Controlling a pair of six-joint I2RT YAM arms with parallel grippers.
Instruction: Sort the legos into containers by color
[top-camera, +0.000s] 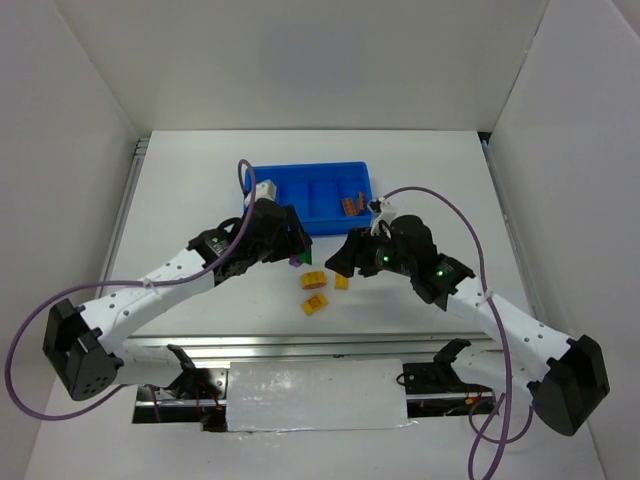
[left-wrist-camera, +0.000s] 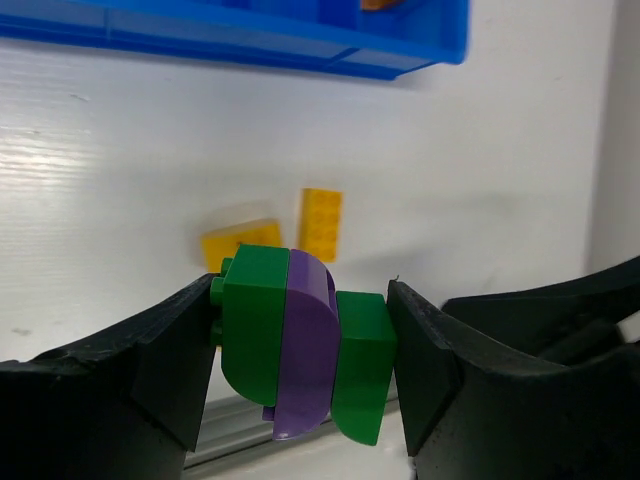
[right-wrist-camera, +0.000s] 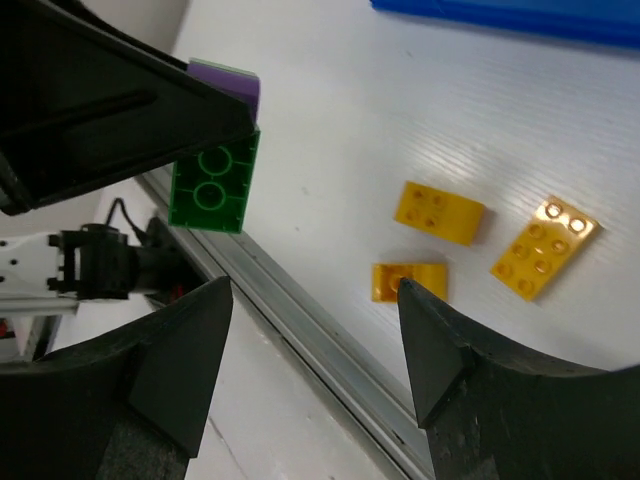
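Observation:
My left gripper (left-wrist-camera: 298, 375) is shut on a stuck-together stack of legos, green, purple, green (left-wrist-camera: 305, 320), held above the table. In the top view this gripper (top-camera: 297, 250) is just in front of the blue tray (top-camera: 275, 180). Three yellow legos lie loose on the table (top-camera: 314, 281) (top-camera: 341, 281) (top-camera: 315, 304). Brown legos (top-camera: 352, 205) lie in the tray's right section. My right gripper (right-wrist-camera: 315, 345) is open and empty, hovering over the middle of the table beside the yellow legos (right-wrist-camera: 439, 212); the held stack (right-wrist-camera: 213, 185) shows at its upper left.
A metal rail (right-wrist-camera: 330, 350) runs along the table's front edge. White walls enclose the table on three sides. The tray's near wall (left-wrist-camera: 300, 50) lies beyond the yellow legos (left-wrist-camera: 321, 222).

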